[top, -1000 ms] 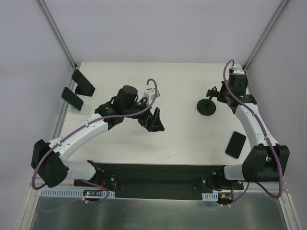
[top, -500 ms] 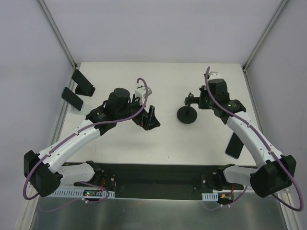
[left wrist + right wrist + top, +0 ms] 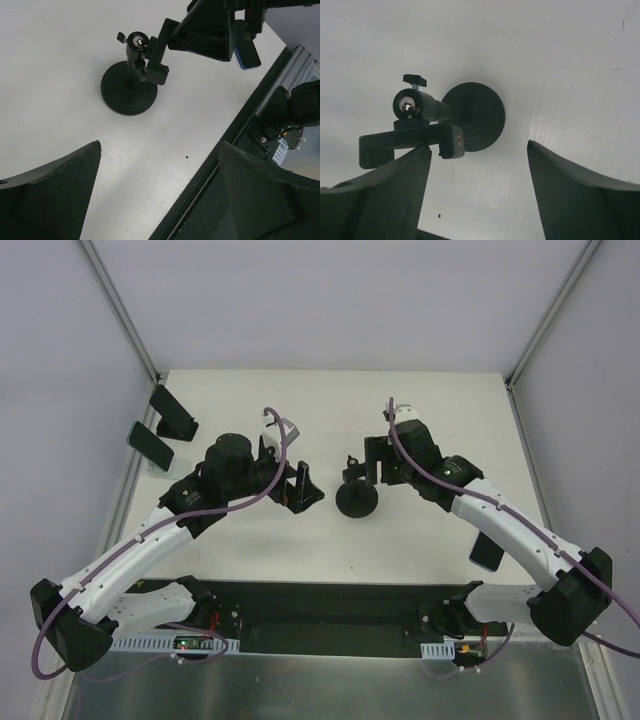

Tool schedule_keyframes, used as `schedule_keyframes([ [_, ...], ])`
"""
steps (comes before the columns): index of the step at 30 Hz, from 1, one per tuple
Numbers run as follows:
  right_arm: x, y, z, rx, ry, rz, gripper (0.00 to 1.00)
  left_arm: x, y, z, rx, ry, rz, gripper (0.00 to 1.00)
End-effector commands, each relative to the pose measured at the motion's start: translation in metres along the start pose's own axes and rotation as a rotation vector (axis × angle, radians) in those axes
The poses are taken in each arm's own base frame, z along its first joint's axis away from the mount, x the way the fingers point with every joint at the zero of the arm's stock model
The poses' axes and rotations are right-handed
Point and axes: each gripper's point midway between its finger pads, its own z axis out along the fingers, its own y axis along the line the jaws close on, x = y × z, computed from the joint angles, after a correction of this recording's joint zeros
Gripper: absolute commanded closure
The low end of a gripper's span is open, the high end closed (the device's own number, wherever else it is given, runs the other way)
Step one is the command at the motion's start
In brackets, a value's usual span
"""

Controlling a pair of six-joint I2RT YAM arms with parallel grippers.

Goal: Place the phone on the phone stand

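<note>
Right gripper (image 3: 477, 145) has its jaws apart, clamping nothing. The stand (image 3: 357, 500) sits just beyond, in the middle of the bench (image 3: 300, 550). Left gripper (image 3: 160, 145) gapes wide, empty. The phone (image 3: 487, 550) lies flat near the bench's right edge, partly under the right arm (image 3: 510, 525). It is likely stiff, thin and slick, so best pinched across its 2 long edges. No writing is readable.

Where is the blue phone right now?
In the top view, the blue phone lies on the table's right side, partly under the right arm, to the right of the round-based phone stand.
</note>
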Motion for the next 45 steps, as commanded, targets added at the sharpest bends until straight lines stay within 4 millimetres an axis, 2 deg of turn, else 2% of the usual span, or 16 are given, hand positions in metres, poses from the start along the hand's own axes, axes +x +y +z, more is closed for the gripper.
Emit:
schedule_keyframes([
  [1,-0.051,0.008,-0.029,0.044,-0.131,-0.047,0.10,0.001,0.009,-0.002,-0.038,-0.027,0.054,0.01],
  [4,-0.054,-0.017,-0.049,0.162,-0.132,-0.071,0.01,-0.001,0.008,-0.004,-0.032,-0.033,0.070,0.01],
  [5,-0.055,-0.029,-0.055,0.214,-0.145,-0.073,0.03,0.000,0.008,-0.003,-0.033,-0.029,0.070,0.01],
  [6,-0.058,-0.044,-0.065,0.246,-0.175,-0.047,0.04,0.001,0.008,-0.002,-0.031,-0.025,0.071,0.01],
  [10,-0.037,-0.110,-0.083,0.390,-0.218,0.166,0.04,0.004,0.008,0.001,-0.021,-0.008,0.068,0.01],
  [11,-0.012,-0.130,-0.076,0.444,-0.173,0.211,0.04,0.006,0.008,0.003,-0.017,0.002,0.067,0.01],
  [12,-0.005,-0.158,-0.086,0.516,-0.193,0.313,0.04,0.008,0.008,0.004,-0.016,0.010,0.068,0.01],
  [15,0.048,-0.209,-0.090,0.681,-0.157,0.549,0.04,0.012,0.009,0.006,-0.027,0.026,0.087,0.01],
  [17,0.074,-0.225,-0.089,0.727,-0.131,0.662,0.04,0.013,0.005,0.007,-0.023,0.038,0.113,0.01],
  [18,0.088,-0.245,-0.095,0.788,-0.123,0.748,0.04,0.014,0.004,0.007,-0.024,0.040,0.124,0.01],
  [20,0.108,-0.252,-0.088,0.772,-0.064,0.874,0.04,0.016,0.002,0.009,-0.024,0.048,0.146,0.01],
  [21,0.126,-0.269,-0.093,0.823,-0.054,0.975,0.03,0.018,0.000,0.009,-0.020,0.055,0.151,0.01],
  [28,0.169,-0.299,-0.095,0.887,-0.053,1.165,0.04,0.030,-0.010,0.015,0.009,0.092,0.172,0.01],
  [34,0.170,-0.313,-0.082,0.787,-0.034,1.063,0.04,0.037,-0.013,0.019,0.015,0.112,0.185,0.01],
  [41,0.179,-0.300,-0.034,0.523,0.069,1.064,0.04,0.036,-0.011,0.019,0.009,0.111,0.187,0.01],
  [45,0.190,-0.292,-0.021,0.474,0.083,1.081,0.04,0.035,-0.007,0.018,-0.015,0.103,0.201,0.01],
])
